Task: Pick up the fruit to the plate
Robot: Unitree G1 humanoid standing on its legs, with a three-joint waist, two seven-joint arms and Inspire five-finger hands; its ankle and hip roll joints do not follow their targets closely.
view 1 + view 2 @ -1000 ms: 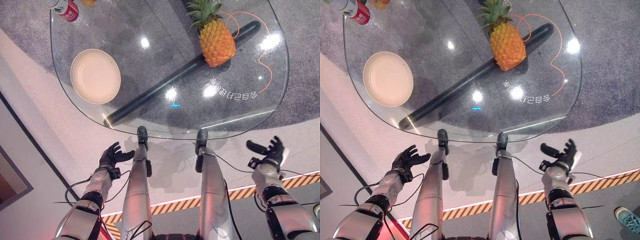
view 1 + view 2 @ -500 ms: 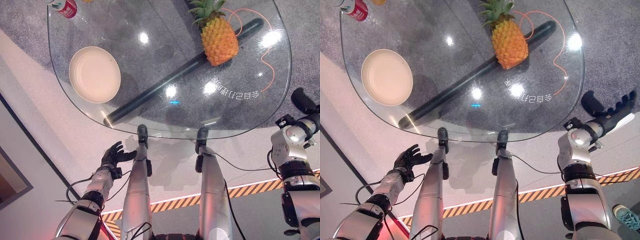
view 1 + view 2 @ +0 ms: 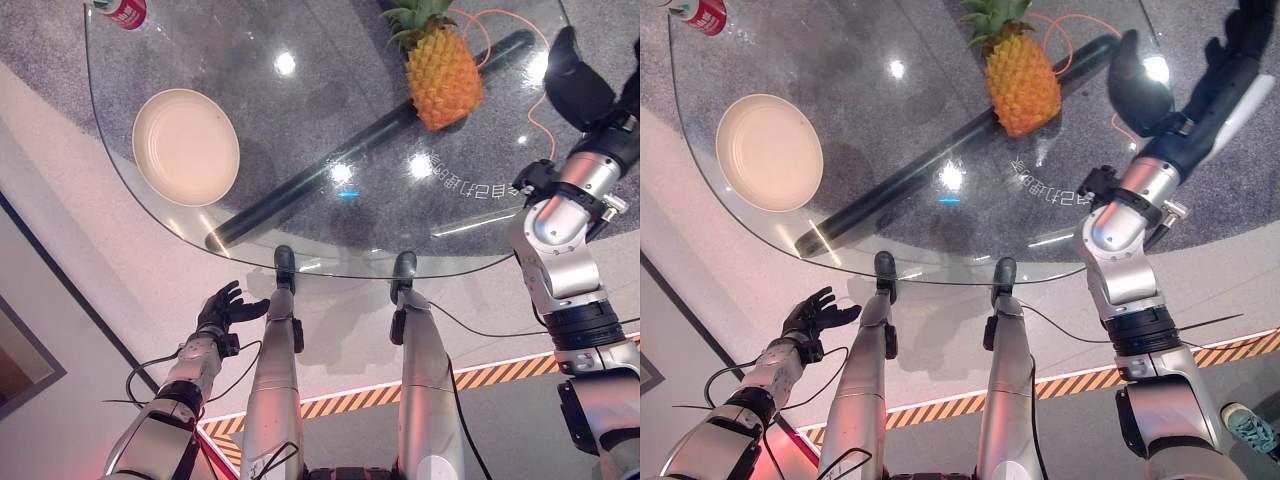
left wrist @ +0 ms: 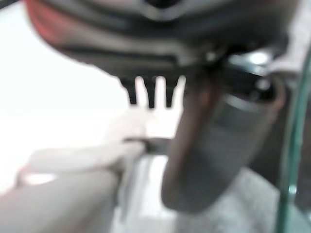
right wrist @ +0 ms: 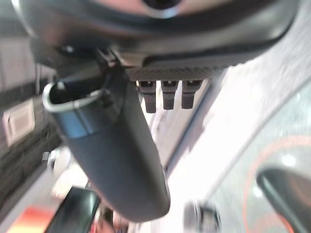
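Glass table over a grey carpet and pale floor

A clear glass table (image 3: 300, 250) with a rounded edge stands on a dark bar (image 3: 330, 170) over speckled grey carpet (image 3: 40, 40). Ceiling lights glint on the glass. Pale floor (image 3: 120, 290) borders it, with a striped orange-and-black line (image 3: 340, 403) nearer the viewer.

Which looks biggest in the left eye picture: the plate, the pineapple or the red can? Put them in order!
1. Plate and pineapple: the plate looks bigger, so it's the winner.
2. Red can: plainly smallest, though partly cut off at the picture's edge.
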